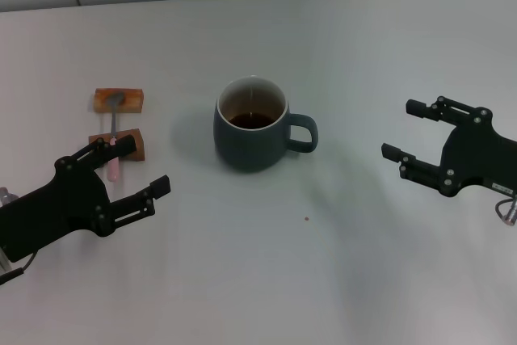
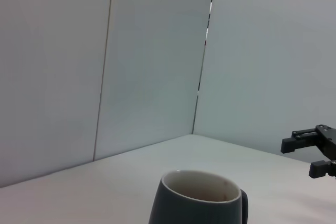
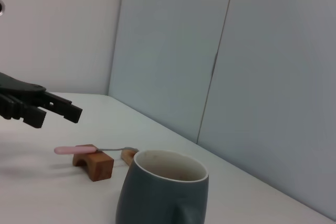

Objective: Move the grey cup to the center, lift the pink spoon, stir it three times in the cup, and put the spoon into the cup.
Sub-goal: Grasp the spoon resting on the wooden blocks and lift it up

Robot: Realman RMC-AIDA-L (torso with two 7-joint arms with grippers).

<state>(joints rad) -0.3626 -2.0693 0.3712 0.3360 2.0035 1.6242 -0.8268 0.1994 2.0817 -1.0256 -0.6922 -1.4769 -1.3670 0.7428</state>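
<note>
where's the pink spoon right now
In the head view the pink spoon lies on the robot's left of the table, bridging two wooden blocks, left of the grey cup and just beyond the open left gripper.

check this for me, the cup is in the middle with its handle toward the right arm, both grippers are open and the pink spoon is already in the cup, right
Not quite. The pink spoon isn't in the grey cup; it lies across the two wooden blocks near the left gripper, as the head view shows. The rest stands: handle toward the right gripper, both open.

A plain white surface (image 1: 339, 264) meets pale grey wall panels (image 2: 152, 66); thin dark seams (image 2: 206, 51) divide them.
</note>
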